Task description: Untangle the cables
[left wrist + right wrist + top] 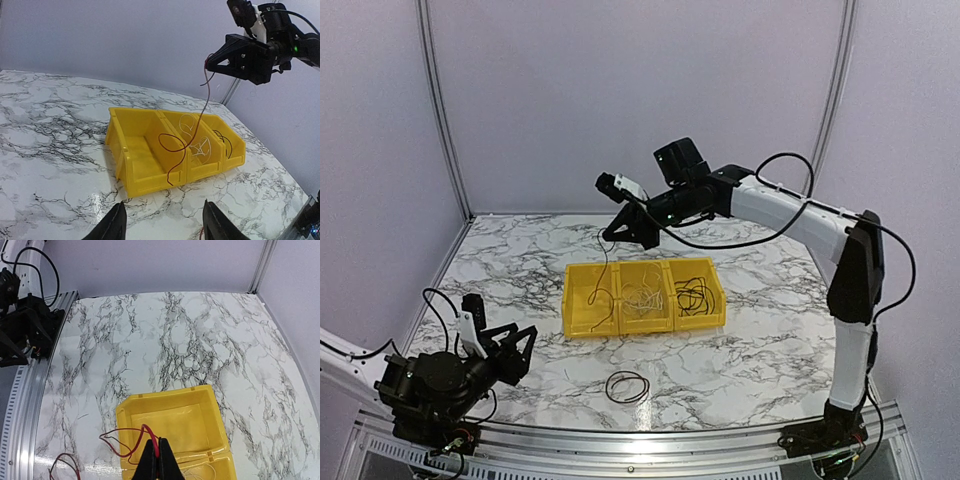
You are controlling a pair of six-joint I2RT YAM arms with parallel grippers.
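My right gripper (159,446) is shut on a thin red cable (144,428) and holds it above the yellow bin (165,394). The red cable (173,146) hangs from that gripper (208,62) in a long curl over the bin's left compartment, its end in front of the bin's front wall (150,182). White cables (645,299) lie in the middle compartment and black cables (694,294) in the right one. A small dark looped cable (627,387) lies on the table in front of the bin. My left gripper (526,352) stands open and empty near the table's front left, its fingers (113,228) wide apart.
The three-compartment bin (645,328) sits mid-table on white marble. Grey walls close the back and sides. A metal rail (650,440) runs along the near edge. My left gripper (22,330) shows at the left of the right wrist view.
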